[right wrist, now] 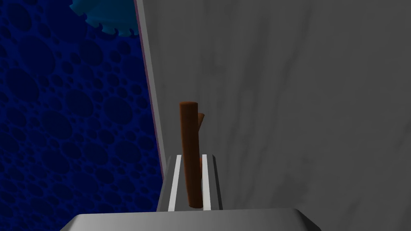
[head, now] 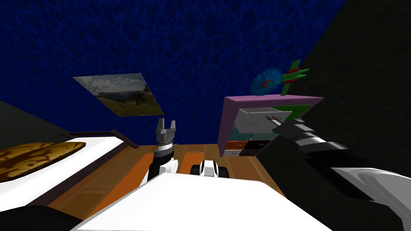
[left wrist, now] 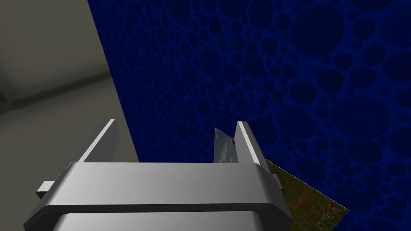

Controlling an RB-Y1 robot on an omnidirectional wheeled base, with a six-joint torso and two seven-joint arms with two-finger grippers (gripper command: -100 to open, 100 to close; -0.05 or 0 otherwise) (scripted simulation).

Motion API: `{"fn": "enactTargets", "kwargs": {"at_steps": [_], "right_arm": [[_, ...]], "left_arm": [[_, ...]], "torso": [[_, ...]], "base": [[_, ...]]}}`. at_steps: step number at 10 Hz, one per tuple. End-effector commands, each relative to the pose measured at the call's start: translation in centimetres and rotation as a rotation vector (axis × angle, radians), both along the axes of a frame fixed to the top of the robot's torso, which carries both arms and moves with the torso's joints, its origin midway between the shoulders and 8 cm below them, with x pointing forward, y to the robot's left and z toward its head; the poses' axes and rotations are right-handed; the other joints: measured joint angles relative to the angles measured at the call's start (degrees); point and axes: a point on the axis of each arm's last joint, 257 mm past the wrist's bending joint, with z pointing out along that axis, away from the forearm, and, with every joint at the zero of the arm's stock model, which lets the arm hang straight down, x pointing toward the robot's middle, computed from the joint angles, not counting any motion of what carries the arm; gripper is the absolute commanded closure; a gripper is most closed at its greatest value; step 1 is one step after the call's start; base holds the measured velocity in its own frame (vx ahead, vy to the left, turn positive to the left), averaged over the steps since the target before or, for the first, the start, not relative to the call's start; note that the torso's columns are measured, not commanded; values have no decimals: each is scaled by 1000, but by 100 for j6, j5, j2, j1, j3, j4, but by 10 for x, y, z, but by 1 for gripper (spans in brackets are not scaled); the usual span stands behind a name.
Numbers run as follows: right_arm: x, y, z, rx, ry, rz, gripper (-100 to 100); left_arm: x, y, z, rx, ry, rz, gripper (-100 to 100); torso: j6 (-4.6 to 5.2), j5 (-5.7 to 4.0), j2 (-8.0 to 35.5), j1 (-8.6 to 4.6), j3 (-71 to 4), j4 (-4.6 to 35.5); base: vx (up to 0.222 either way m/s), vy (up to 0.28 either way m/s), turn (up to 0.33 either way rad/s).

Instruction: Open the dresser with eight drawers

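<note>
The far blue wall (head: 192, 48) is patterned with dark bubbles. Against it, on the right, the purple-sided dresser (head: 230, 124) is seen, with a blue toothed disc (head: 267, 82) set on top. Its faintly streaked grey drawer front (right wrist: 301, 100) is met by the right gripper (right wrist: 192, 157), pinched on the brown round handle (right wrist: 189, 128), whose long axis lies along the blades. The left gripper (left wrist: 175, 122) is held up, blades spread.
</note>
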Motion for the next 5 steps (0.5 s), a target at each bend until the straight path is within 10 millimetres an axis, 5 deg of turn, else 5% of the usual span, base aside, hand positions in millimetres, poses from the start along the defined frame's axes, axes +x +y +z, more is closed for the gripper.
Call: {"fn": "enactTargets", "kwargs": {"at_steps": [1,2,5], "right_arm": [[-1,5,4,-2,-4,13,100],[-3,1,12,0,-1,19,-100],[-6,-1,28,1,-1,36,-100]], "left_arm": [[0,0,0,0,0,0,0],[0,0,0,0,0,0,0],[0,0,0,0,0,0,0]], "torso": [[0,-7,21,-5,17,3],[1,-7,25,-7,21,7],[-11,-7,-57,-4,-34,-22]], "base": [[-197,-16,-45],[-62,5,-73],[67,40,-79]]}}
